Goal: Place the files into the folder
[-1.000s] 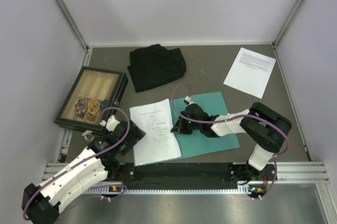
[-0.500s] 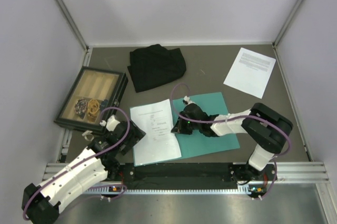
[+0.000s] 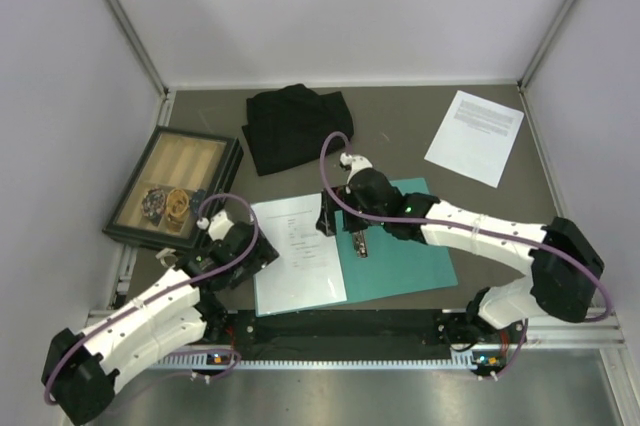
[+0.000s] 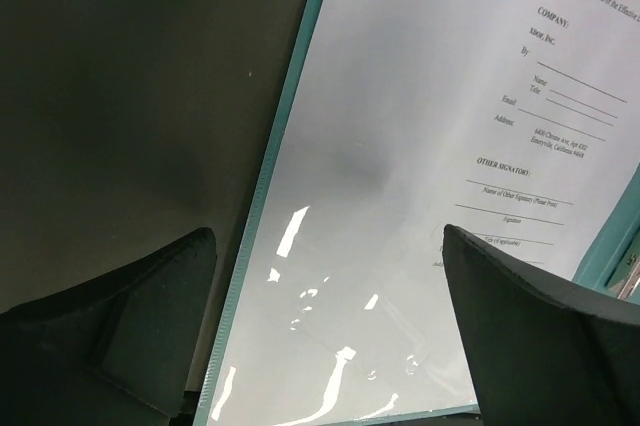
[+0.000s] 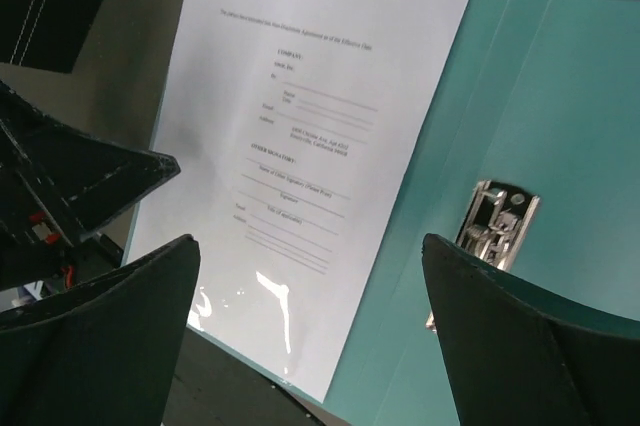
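- Finds, from above, the right pincer [image 3: 340, 228] farther from its base than a second ago. Jaws gone from shut to wide apart, gripping nothing, above the spine of the open teal folder [image 3: 400, 258].
- Shows one printed sheet [image 3: 300, 251] flat on the folder's left half and a second sheet [image 3: 474, 136] well apart at the far right of the bench [image 3: 400, 141]. Puts the left pincer [image 3: 258, 258] at the folder's left edge.
- Left wrist: looks between wide-open, empty jaws onto the printed sheet [image 4: 430, 146], with the folder's teal border alongside.
- Right wrist: looks between spread jaws at the printed sheet [image 5: 320, 76], with the metal clip [image 5: 490, 221] just beside it on the spine.
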